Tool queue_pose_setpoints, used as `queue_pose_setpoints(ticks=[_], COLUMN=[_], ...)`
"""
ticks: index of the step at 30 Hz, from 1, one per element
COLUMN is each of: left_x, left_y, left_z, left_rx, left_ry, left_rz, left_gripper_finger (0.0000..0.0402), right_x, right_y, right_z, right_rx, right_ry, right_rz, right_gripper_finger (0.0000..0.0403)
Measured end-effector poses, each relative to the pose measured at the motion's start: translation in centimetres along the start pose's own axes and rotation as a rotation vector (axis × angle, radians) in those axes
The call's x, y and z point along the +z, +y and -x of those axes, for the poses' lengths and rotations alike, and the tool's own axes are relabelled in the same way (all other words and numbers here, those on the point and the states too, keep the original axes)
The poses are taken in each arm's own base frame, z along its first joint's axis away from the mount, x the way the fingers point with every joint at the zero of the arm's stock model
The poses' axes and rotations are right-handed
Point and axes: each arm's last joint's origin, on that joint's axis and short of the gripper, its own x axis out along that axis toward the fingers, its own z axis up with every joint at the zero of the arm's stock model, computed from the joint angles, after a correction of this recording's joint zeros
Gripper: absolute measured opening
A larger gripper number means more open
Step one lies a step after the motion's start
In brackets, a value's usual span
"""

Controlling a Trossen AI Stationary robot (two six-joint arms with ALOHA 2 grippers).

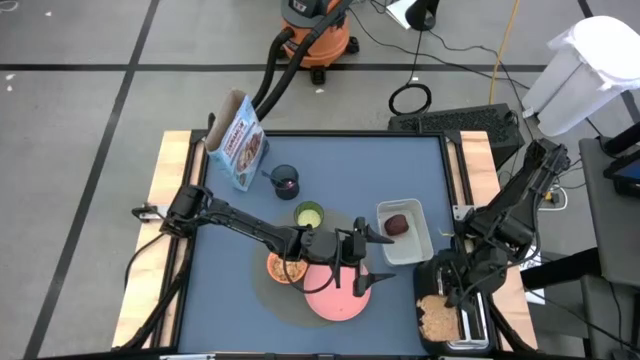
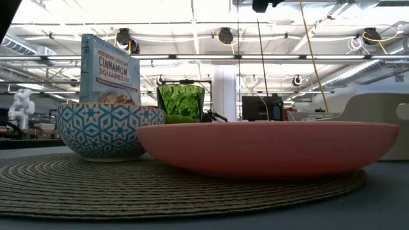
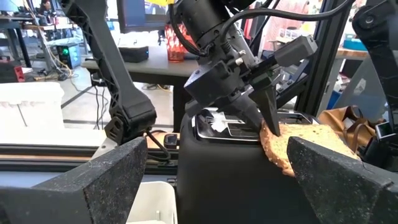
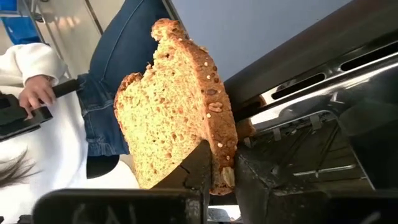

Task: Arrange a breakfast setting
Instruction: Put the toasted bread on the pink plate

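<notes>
A toast slice (image 4: 177, 106) is held tilted over the black toaster (image 1: 470, 320) at the table's near right. My right gripper (image 4: 227, 177) is shut on it; the left wrist view shows that gripper (image 3: 268, 121) too. My left gripper (image 1: 385, 260) hovers open and level above the pink plate (image 1: 330, 297), which lies on the round grey mat (image 1: 280, 305) beside the small blue-and-white bowl (image 1: 285, 268). Farther back stand the green cup (image 1: 309, 214), dark blue mug (image 1: 286, 181) and cereal box (image 1: 240, 142). The dark red fruit (image 1: 397, 225) lies in a white tub. My right gripper pinches the toast slice between its two fingers at the crust edge (image 4: 219, 152), one finger on each broad face. The fingers slant down from above. The slice is tilted, broad face up, beside the toaster's slots (image 4: 311, 124); whether its lower part rests on the toaster I cannot tell.
The white rectangular tub (image 1: 410, 250) sits between the plate and the toaster. Wooden side boards (image 1: 170, 200) edge the blue table. A person in jeans and a white sleeve (image 4: 37, 68) sits beyond the table's near right. A shop vacuum (image 1: 315, 30) stands behind the table.
</notes>
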Motion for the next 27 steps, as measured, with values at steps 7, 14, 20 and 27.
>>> queue_pose_setpoints(ticks=[7,14,20,27], left_x=[0.0,0.0,0.1,2.7], left_y=[0.0,0.0,0.1,0.3], left_z=[0.0,0.0,0.0,1.3], left_rx=[0.0,0.0,0.002,0.03], left_ry=[0.0,-0.001,-0.003,0.003], left_rz=[-0.006,-0.034,-0.08,-0.142], left_gripper_finger=[0.0392,0.0392,0.0392,0.0392], right_x=[-0.1,-0.2,0.0,0.5], right_y=[-0.2,-0.4,0.0,0.9], right_z=[1.0,2.2,3.4,4.5], right_rx=[0.043,0.098,0.208,0.336], right_ry=[-0.003,-0.007,-0.107,-0.271], right_rz=[0.005,0.011,0.033,0.107], right_gripper_finger=[0.0043,0.0042,0.0042,0.0042])
